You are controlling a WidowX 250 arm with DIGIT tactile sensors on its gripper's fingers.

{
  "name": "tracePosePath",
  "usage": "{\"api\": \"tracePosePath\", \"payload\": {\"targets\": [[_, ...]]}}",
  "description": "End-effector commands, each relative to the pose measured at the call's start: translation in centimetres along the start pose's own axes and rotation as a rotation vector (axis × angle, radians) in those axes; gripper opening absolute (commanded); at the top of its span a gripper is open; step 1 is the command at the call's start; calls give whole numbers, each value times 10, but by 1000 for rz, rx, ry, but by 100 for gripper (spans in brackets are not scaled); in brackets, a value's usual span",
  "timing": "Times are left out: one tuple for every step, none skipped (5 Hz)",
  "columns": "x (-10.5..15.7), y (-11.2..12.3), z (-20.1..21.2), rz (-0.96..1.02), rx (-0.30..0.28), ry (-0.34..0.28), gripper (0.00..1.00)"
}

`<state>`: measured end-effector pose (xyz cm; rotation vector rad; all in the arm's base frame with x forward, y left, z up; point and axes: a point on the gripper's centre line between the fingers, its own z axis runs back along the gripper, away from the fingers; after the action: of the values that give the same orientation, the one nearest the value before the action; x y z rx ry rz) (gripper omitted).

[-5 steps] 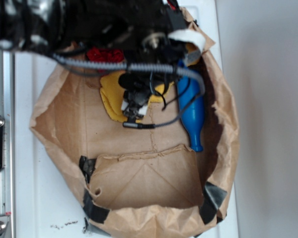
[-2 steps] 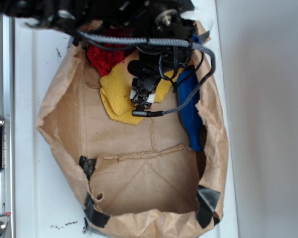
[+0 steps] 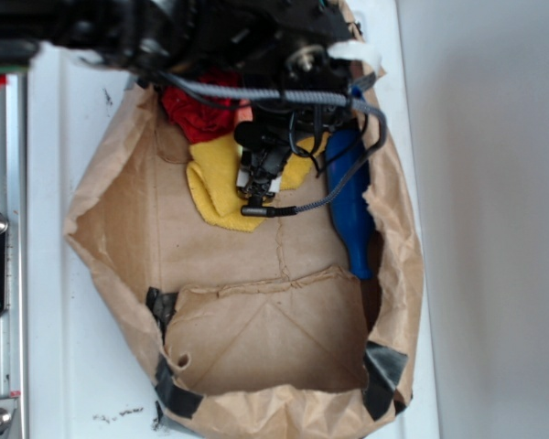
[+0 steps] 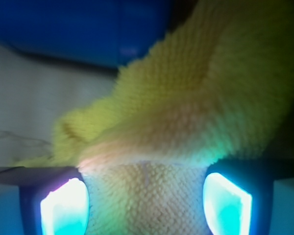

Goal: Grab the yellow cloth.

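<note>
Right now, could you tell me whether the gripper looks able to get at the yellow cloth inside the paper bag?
Probably yes: the gripper is right over the yellow cloth, and the wrist view shows cloth between its fingers, with nothing in between.

One yellow cloth, one red cloth, one blue bottle and one paper bag.

A brown paper bag on a white bench holds a red cloth and a blue bottle.
</note>
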<state>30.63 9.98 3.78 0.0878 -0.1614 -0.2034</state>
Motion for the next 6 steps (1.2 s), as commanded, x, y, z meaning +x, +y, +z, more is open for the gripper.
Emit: {"api": "tracePosePath", "payload": {"targets": [[5,3,14,14,52,-61,0],[5,6,16,15,59,-71,0],[5,7,19,20,62,-82,0],[5,8,24,27,66,-94,0],[6,7,35,33,44,-107,0],[5,-1,65,44,-11,-142,0]]}}
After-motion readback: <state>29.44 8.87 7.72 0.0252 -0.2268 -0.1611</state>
